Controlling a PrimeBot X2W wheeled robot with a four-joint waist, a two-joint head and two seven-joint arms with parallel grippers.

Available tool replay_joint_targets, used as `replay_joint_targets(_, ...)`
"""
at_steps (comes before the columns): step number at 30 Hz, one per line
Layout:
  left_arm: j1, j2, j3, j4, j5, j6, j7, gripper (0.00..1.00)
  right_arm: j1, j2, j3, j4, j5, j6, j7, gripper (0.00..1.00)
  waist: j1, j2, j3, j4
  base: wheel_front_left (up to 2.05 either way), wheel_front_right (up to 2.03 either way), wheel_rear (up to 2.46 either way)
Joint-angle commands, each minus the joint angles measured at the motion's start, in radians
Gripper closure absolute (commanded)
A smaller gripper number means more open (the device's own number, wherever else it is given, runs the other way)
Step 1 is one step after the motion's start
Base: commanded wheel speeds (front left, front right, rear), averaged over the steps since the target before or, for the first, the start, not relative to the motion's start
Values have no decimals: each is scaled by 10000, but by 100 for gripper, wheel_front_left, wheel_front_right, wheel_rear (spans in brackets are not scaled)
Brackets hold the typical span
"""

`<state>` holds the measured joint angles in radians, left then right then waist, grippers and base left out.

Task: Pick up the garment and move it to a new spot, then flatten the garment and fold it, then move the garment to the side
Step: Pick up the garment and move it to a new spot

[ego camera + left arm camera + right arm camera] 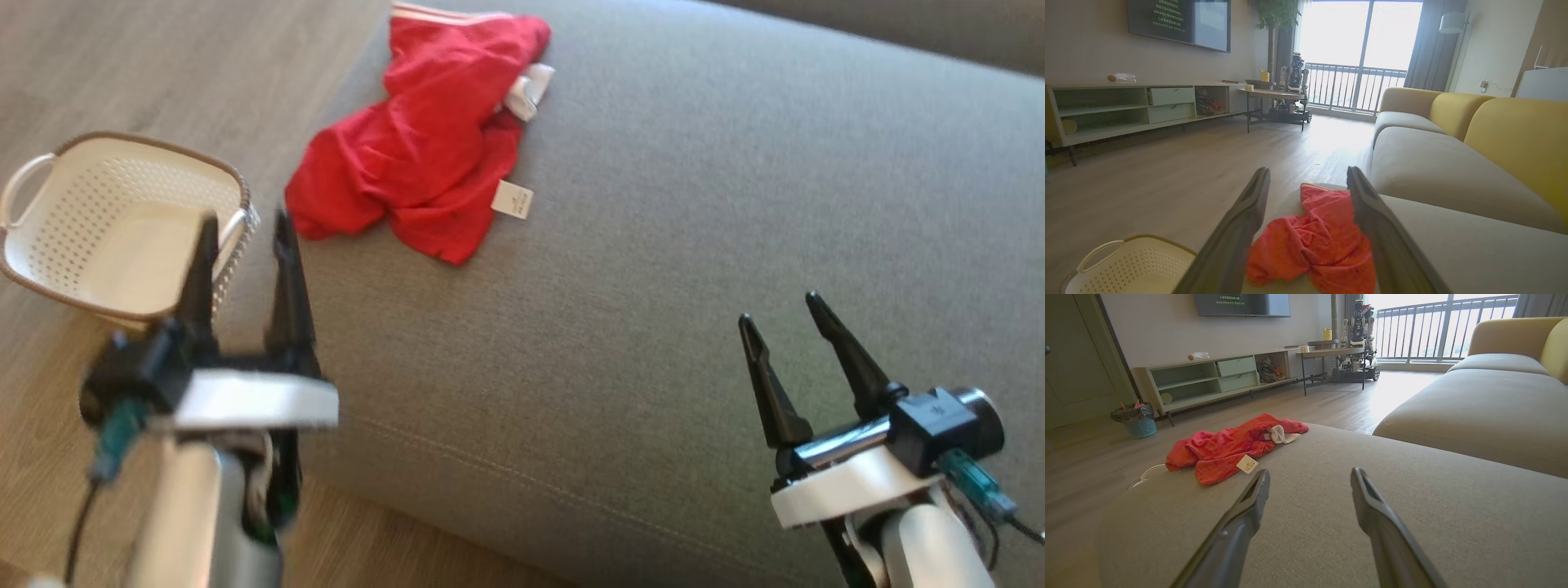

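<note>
1. Red and crumpled, the garment (416,139) lies in a heap on the grey sofa cushion (653,286), close to the cushion's left edge, with a white label (513,200) turned outward.
2. A pinch that catches only the top fold would likely lift one layer. The rest would drag and bunch tighter, making the flattening harder.
3. The heap sits near the cushion's edge, above the floor (122,65) and not far from the pale basket (106,229). A weak grasp could let it slide off.
4. The left hand (245,216) is empty, fingers spread apart, raised near the cushion's edge beside the basket. It points at the garment, which its wrist view frames between the fingers.
5. The right hand (778,309) is also empty with fingers apart. It hangs over bare cushion, well apart from the garment, its fingers leaning left.
</note>
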<state>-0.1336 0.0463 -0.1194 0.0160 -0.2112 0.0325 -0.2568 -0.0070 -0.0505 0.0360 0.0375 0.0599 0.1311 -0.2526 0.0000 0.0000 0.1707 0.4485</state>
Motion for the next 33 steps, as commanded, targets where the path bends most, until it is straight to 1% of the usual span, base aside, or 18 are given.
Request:
replay_joint_targets(1, -819, 39, 481, -145, 119, -151, -49, 0, -498, 3, 222, -329, -166, -4, -91, 0, 0, 0, 398, -240, 0, 0, 0)
replay_joint_targets(4, -1919, 41, 726, 380, 176, -498, -49, 0, -704, 3, 179, -373, -403, -4, -91, 0, 0, 0, 844, -454, 0, 0, 0)
replay_joint_targets(6, -2697, 48, 877, 969, 225, -704, -49, 0, -851, 3, 115, -448, -522, -4, -91, 0, 0, 0, 1152, -602, 0, 0, 0)
replay_joint_targets(12, -5192, 163, 1461, 3171, 208, -977, -49, 0, -1454, 3, 43, -699, -861, -4, -91, 0, 0, 0, 2341, -1062, 0, 0, 0)
replay_joint_targets(16, -6657, 510, 1600, 5173, 141, -1201, -49, 0, -1760, 3, 40, -798, -1128, -4, -91, 0, 0, 0, 3016, -1360, 0, 0, 0)
replay_joint_targets(21, -8303, 578, 1769, 7729, -523, -1398, 282, 0, -1989, 3, -192, -947, -1246, -4, -91, 0, 0, 0, 3579, -1573, 0, 0, 0)
replay_joint_targets(24, -8930, 641, 1690, 8829, -534, -1419, 324, 0, -2095, 3, -170, -944, -1271, -4, -91, 0, 0, 0, 3712, -1635, 0, 0, 0)
replay_joint_targets(25, -9017, 763, 1645, 9153, -467, -1411, 292, 0, -2147, 3, 73, -944, -1151, -4, -91, 0, 0, 0, 3768, -1819, 0, 0, 0)
replay_joint_targets(28, -9183, 947, 1481, 10138, -301, -1378, 238, 0, -2237, -3, 510, -934, -962, -4, -91, 0, 0, 0, 3820, -2087, 0, 0, 0)
replay_joint_targets(33, -9377, 1088, 1231, 11434, -183, -1422, 342, 0, -2378, -90, 778, -938, -788, -4, -91, 0, 0, 0, 3962, -2441, 0, 0, 0)
